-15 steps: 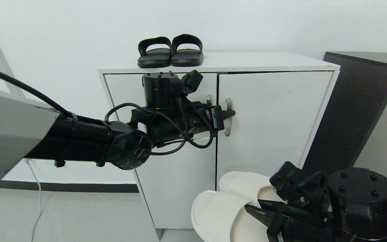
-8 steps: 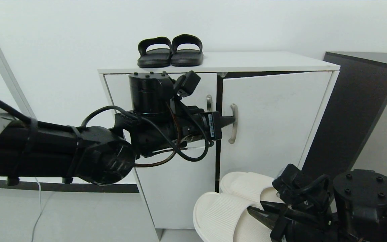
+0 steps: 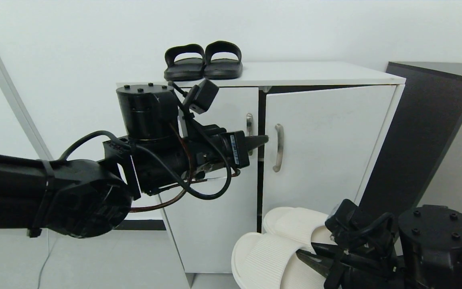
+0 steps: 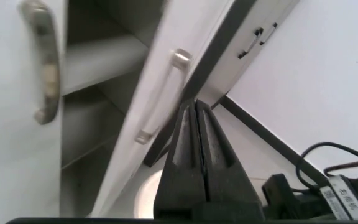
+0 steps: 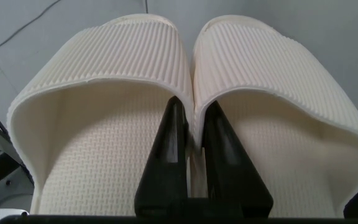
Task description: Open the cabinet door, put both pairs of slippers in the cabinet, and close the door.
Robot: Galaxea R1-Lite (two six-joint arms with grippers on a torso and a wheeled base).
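Note:
The white cabinet [image 3: 319, 74] has its right door [image 3: 327, 144] slightly ajar, with a dark gap along its top and inner edge. My left gripper [image 3: 264, 140] is shut on nothing and hangs just left of that door's handle [image 3: 278, 147], not touching it. In the left wrist view the shut gripper [image 4: 196, 111] points at the ajar door's handle [image 4: 160, 99], and a shelf [image 4: 98, 62] shows inside. Black slippers [image 3: 203, 61] rest on the cabinet top. My right gripper [image 3: 309, 257] is low in front, shut on the white slippers [image 3: 271, 249], with my gripper [image 5: 194, 134] pinching their touching inner walls [image 5: 191, 81].
A tall dark cabinet [image 3: 427, 132] stands directly right of the white one. The left door [image 3: 211, 208] is closed, and its handle [image 3: 249, 122] is near my left wrist. A thin cable [image 3: 46, 259] hangs down to the floor at the left.
The right door swung from closed to slightly ajar as my left gripper drew its handle outward. The gripper then came off the handle and drew back to the left.

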